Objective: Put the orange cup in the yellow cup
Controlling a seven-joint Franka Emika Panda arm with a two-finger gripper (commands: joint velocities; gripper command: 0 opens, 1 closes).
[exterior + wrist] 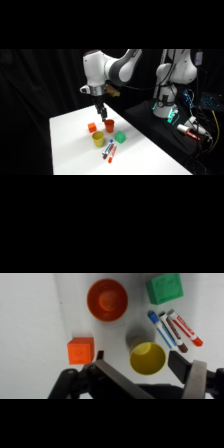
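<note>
The orange cup (109, 125) stands upright on the white table, its mouth facing up in the wrist view (107, 299). Just in front of it the yellow cup (98, 139) stands upright too and holds nothing (147, 358). My gripper (101, 114) hangs a little above the table, over the yellow cup. In the wrist view the gripper (137, 358) is open and grips nothing, and the yellow cup shows between the two fingers (182, 366), below them.
An orange square block (92, 127) sits left of the cups, also seen in the wrist view (80, 350). A green block (120, 136) lies to their right (164, 288). Several markers (109, 150) lie in front (175, 330). The table's edges (55, 150) are close by.
</note>
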